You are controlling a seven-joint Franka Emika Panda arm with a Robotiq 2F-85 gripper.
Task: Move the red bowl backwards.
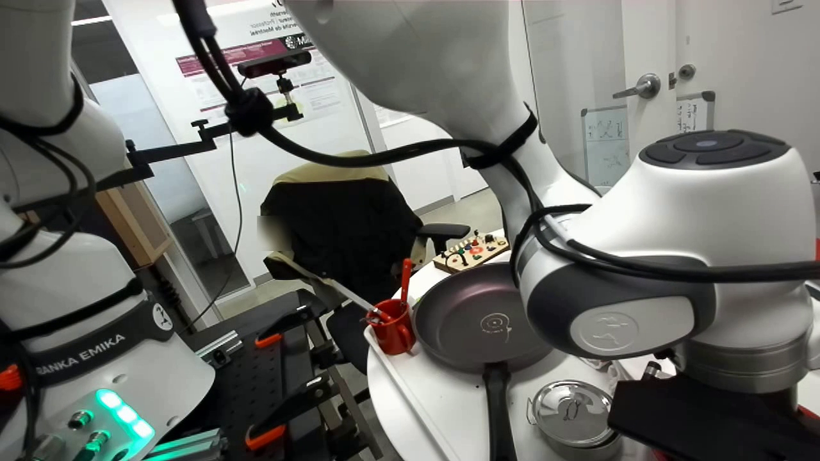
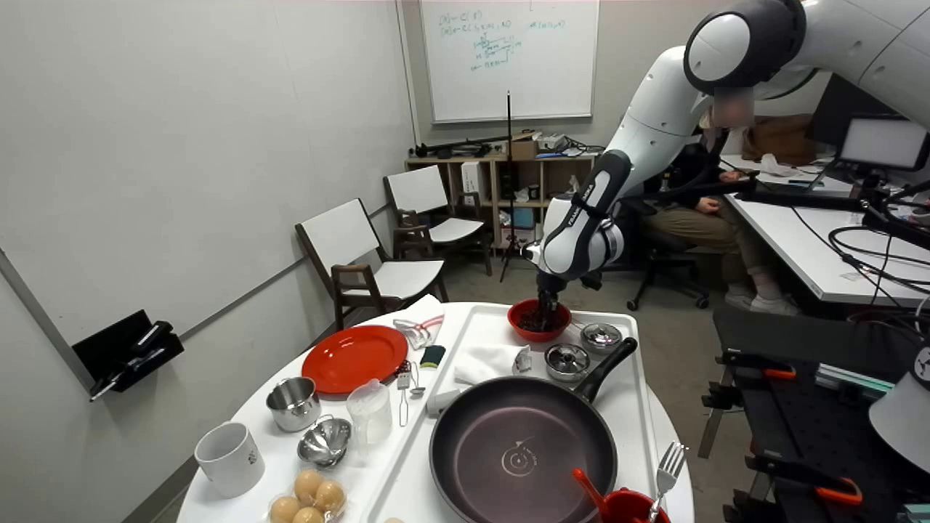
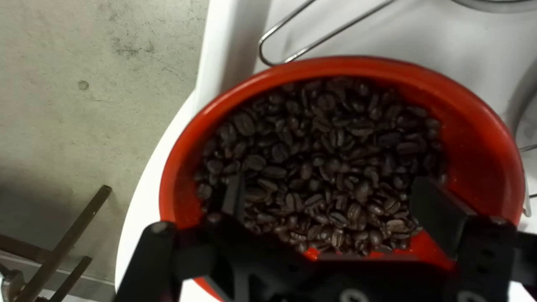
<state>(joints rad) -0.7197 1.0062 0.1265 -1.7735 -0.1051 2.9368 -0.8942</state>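
Fingers (image 3: 438, 216) spread apart, coffee beans (image 3: 327, 147) visible between; gripper (image 3: 329, 195) points down at the red bowl (image 3: 476, 155); arm (image 2: 654, 123) slopes down to it in an exterior view.

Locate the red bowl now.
In an exterior view, the red bowl sits at the far end of the white tray, under the gripper, left of a lidded metal pot.

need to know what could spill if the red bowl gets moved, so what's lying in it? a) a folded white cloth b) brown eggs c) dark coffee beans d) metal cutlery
c, since the wrist view looks down into the red bowl and shows a broad layer of dark coffee beans, many with the crease along the middle visible.
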